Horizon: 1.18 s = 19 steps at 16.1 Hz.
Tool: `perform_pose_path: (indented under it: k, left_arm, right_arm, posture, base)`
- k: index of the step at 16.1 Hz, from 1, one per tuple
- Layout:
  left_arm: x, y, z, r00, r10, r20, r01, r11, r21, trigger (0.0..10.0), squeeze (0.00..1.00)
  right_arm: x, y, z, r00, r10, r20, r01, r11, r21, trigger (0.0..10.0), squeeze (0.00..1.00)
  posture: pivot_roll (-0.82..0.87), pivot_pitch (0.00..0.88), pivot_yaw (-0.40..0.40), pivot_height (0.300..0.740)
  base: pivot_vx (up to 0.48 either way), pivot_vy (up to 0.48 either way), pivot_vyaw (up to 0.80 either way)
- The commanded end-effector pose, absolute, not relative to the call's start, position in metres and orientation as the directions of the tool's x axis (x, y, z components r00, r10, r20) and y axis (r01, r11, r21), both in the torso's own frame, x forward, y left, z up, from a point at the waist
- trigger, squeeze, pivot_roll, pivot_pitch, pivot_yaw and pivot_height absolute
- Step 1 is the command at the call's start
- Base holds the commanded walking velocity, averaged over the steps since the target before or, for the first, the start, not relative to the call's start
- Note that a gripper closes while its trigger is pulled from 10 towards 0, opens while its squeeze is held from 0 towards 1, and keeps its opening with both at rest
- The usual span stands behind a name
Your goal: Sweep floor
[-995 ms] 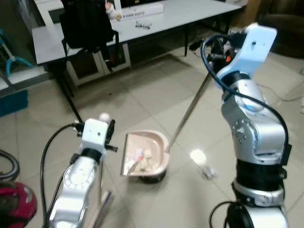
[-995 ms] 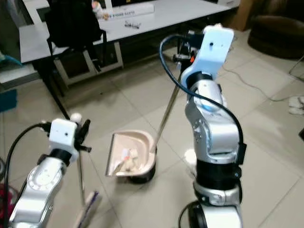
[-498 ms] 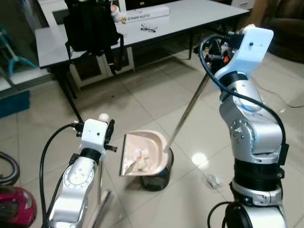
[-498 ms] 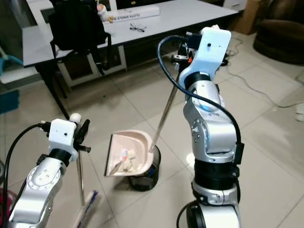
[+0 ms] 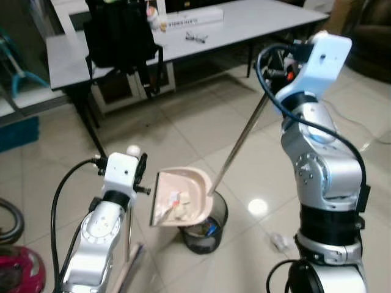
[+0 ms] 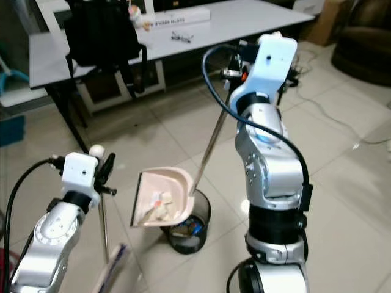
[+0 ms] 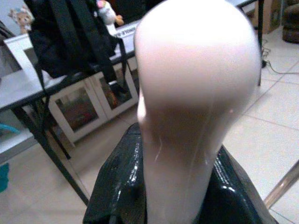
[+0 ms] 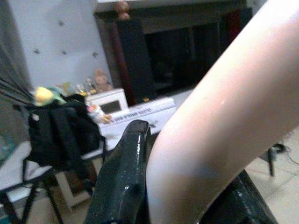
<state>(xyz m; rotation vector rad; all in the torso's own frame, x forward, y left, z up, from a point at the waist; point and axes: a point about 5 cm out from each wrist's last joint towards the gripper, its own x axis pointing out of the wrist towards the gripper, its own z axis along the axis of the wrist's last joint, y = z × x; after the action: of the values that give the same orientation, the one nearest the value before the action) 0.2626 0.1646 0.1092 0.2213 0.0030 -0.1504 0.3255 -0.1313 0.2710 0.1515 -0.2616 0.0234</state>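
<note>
Right gripper [image 8: 187, 154] clenched on dustpan handle [image 6: 211, 141]; its long axis slopes down toward the robot's left. Pink dustpan [image 6: 160, 198], loaded with debris, sits tilted over mesh bin [image 6: 186, 229]. Left gripper [image 7: 187, 154] clamps near-vertical broom handle [image 6: 102, 223].

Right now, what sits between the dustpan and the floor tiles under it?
In the left eye view a black mesh waste bin stands directly below the pink dustpan, which hangs tilted on its long handle with litter inside.

Beige tiled floor [image 5: 201, 122], grey table [image 5: 244, 21]
</note>
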Motion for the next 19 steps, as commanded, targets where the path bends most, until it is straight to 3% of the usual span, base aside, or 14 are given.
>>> perform_pose_path:
  k: [1,5,8,14,17,19]
  left_arm:
    - [0.263,0.168,0.115,0.99,-0.14,0.006,0.134,0.961,0.243,10.0,0.0]
    - [0.262,0.169,0.114,0.992,-0.129,0.007,0.124,0.96,0.25,10.0,0.0]
    - [0.262,0.169,0.113,0.992,-0.127,0.005,0.122,0.961,0.249,10.0,0.0]
    - [0.261,0.168,0.112,0.992,-0.129,0.005,0.124,0.961,0.247,10.0,0.0]
    - [0.26,0.168,0.112,0.992,-0.126,0.004,0.122,0.962,0.246,10.0,0.0]
    - [0.26,0.167,0.111,0.992,-0.127,0.003,0.122,0.962,0.245,10.0,0.0]
  right_arm:
    - [0.323,-0.135,0.282,0.949,-0.018,0.316,-0.032,0.988,0.151,10.0,0.0]
    - [0.321,-0.136,0.283,0.936,-0.028,0.35,-0.027,0.988,0.151,10.0,0.0]
    - [0.319,-0.13,0.285,0.922,0.045,0.383,-0.064,0.997,0.035,10.0,0.0]
    - [0.309,-0.093,0.279,0.856,0.222,0.466,-0.184,0.975,-0.125,10.0,0.0]
    - [0.292,-0.059,0.278,0.747,0.409,0.524,-0.256,0.904,-0.342,10.0,0.0]
    - [0.285,-0.047,0.276,0.702,0.462,0.543,-0.277,0.878,-0.39,10.0,0.0]
  posture:
    - [-0.07,0.0,0.067,0.74]
    - [-0.07,0.0,0.068,0.74]
    - [-0.07,0.0,0.068,0.74]
    - [-0.07,0.0,0.066,0.74]
    - [-0.07,0.0,0.065,0.74]
    - [-0.07,0.0,0.062,0.74]
  base:
    - [0.0,0.0,0.0]
    - [0.0,0.0,0.0]
    - [0.0,0.0,0.0]
    - [0.0,0.0,0.0]
    - [0.0,0.0,0.0]
    - [0.0,0.0,0.0]
